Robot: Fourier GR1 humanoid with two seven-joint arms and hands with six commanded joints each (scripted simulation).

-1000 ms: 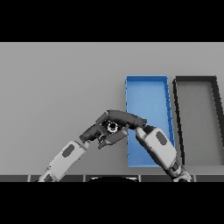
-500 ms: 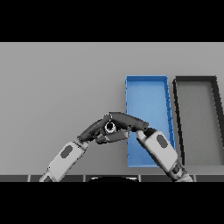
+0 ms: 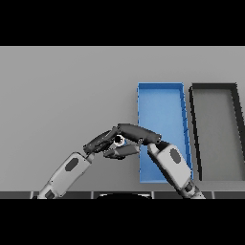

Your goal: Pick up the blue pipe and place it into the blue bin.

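While the right hand (image 3: 136, 134) curls around the blue pipe (image 3: 119, 139) left of the blue bin (image 3: 160, 103), the left hand (image 3: 100, 141), fingers extended, crowds it; a bump risks dislodging the pipe.

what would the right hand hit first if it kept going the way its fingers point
The right hand points toward the view's left, straight at the left hand, which it already meets around a small round object, likely the pipe.

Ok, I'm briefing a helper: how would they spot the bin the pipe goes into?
On the grey table, look right, where two long bins lie side by side. The blue bin is the left one, nearer both hands; its neighbour, the black bin, sits nearest the table's right edge.
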